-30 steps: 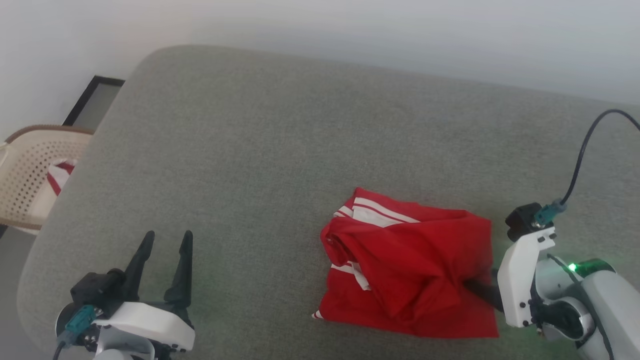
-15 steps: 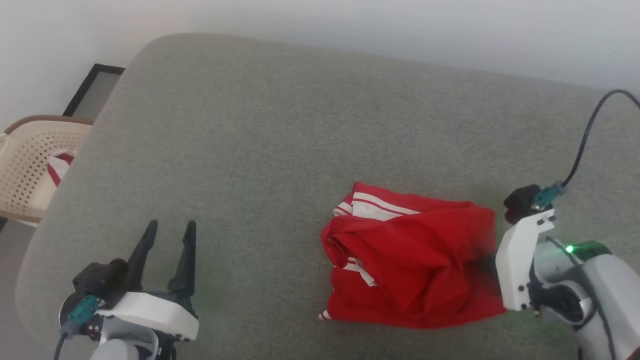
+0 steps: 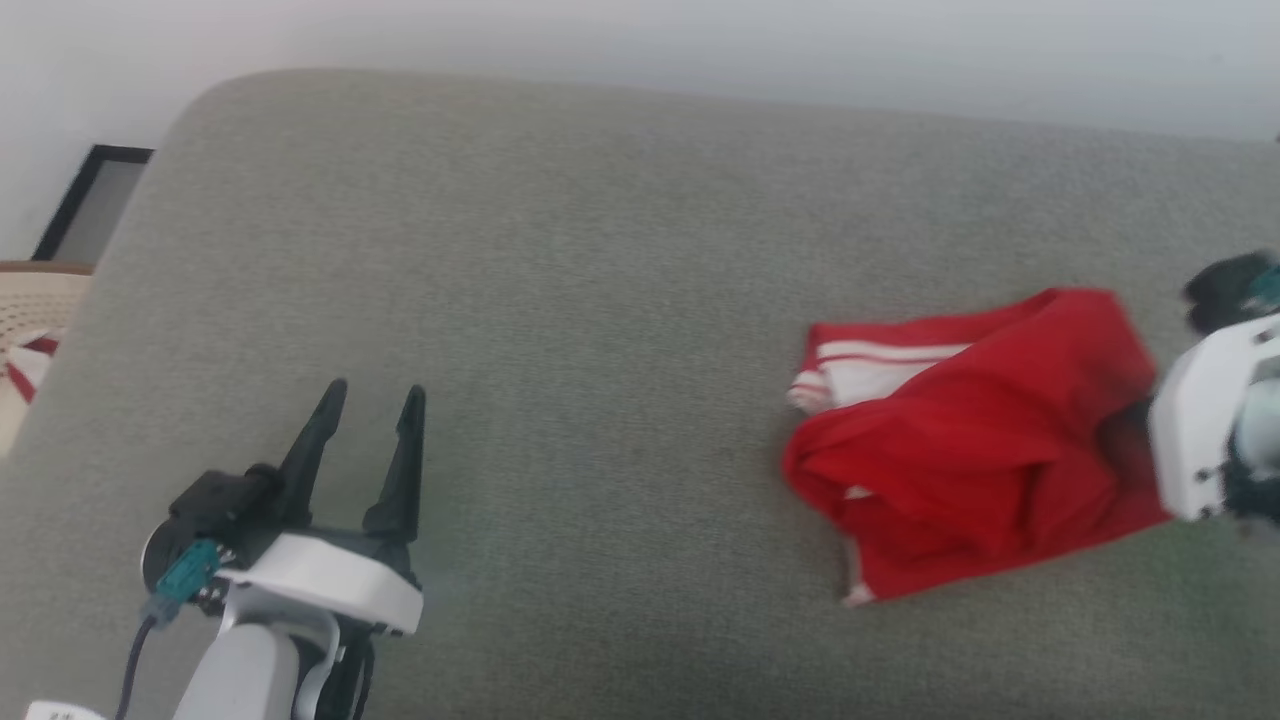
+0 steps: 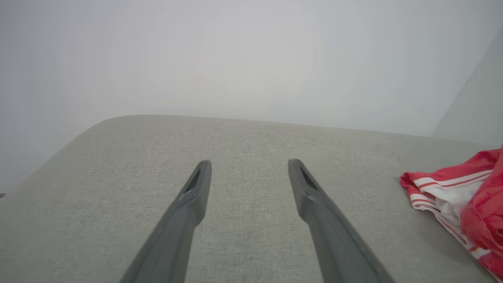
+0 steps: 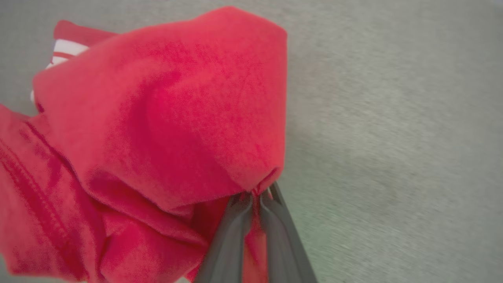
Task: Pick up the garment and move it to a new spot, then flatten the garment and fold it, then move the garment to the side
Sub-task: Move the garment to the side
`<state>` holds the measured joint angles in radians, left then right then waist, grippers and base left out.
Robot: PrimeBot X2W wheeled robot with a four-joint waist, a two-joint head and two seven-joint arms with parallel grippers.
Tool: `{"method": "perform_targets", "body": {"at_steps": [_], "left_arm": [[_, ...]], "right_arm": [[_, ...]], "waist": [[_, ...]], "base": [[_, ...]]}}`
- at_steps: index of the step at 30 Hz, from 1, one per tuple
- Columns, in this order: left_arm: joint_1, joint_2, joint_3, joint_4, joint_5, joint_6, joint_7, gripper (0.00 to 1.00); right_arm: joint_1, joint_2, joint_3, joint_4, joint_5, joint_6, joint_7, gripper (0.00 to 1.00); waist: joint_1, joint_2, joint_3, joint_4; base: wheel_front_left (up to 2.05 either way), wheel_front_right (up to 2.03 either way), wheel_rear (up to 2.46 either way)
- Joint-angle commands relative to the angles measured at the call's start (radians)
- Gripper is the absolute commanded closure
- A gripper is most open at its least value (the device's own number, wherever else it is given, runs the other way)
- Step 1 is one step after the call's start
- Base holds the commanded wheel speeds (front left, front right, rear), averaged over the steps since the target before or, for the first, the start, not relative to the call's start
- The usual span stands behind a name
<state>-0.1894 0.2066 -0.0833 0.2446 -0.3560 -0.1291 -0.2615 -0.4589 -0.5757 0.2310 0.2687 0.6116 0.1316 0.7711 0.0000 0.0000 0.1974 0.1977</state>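
The garment (image 3: 980, 440), a small red jersey with white striped trim, lies bunched on the grey cushion (image 3: 550, 250) at the right of the head view. My right gripper (image 3: 1125, 440) is shut on its right edge, fingertips buried in the cloth. In the right wrist view the two fingers (image 5: 235, 228) pinch a red fold of the garment (image 5: 157, 118), which drapes to the left. My left gripper (image 3: 375, 390) stands open at the lower left, well away from the cloth. Its wrist view shows the left gripper (image 4: 249, 163) over bare cushion, with the garment (image 4: 471, 196) at the right edge. The lettering is hidden.
A beige perforated basket (image 3: 30, 300) holding a red-and-white cloth scrap (image 3: 25, 365) sits off the cushion's left edge. A dark frame (image 3: 90, 195) lies on the floor behind it. A pale wall runs along the cushion's far side.
The head camera has shifted. My right gripper has dragged the garment to the right across the cushion, away from the left gripper. The left gripper stays open.
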Motion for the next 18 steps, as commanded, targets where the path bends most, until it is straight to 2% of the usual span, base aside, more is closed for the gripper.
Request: {"method": "perform_targets", "body": {"at_steps": [1, 7, 18], "left_arm": [[-0.020, 0.000, -0.003, -0.005, 0.000, -0.001, -0.005, 0.00], [-0.073, 0.001, -0.047, -0.006, 0.000, -0.001, -0.005, 0.00], [-0.167, 0.022, -0.096, -0.021, 0.009, -0.001, -0.005, 0.00]], "right_arm": [[-0.020, -0.010, -0.008, 0.002, -0.009, -0.002, -0.007, 1.00], [-0.080, -0.086, -0.037, 0.017, -0.064, -0.002, -0.032, 1.00], [-0.224, -0.158, -0.080, 0.119, -0.134, -0.002, -0.140, 1.00]], "waist": [[0.0000, 0.0000, 0.013, -0.016], [0.0000, 0.0000, 0.049, -0.061], [0.0000, 0.0000, 0.136, -0.160]], "base": [[0.00, 0.00, 0.00], [0.00, 0.00, 0.00], [0.00, 0.00, 0.00]]}}
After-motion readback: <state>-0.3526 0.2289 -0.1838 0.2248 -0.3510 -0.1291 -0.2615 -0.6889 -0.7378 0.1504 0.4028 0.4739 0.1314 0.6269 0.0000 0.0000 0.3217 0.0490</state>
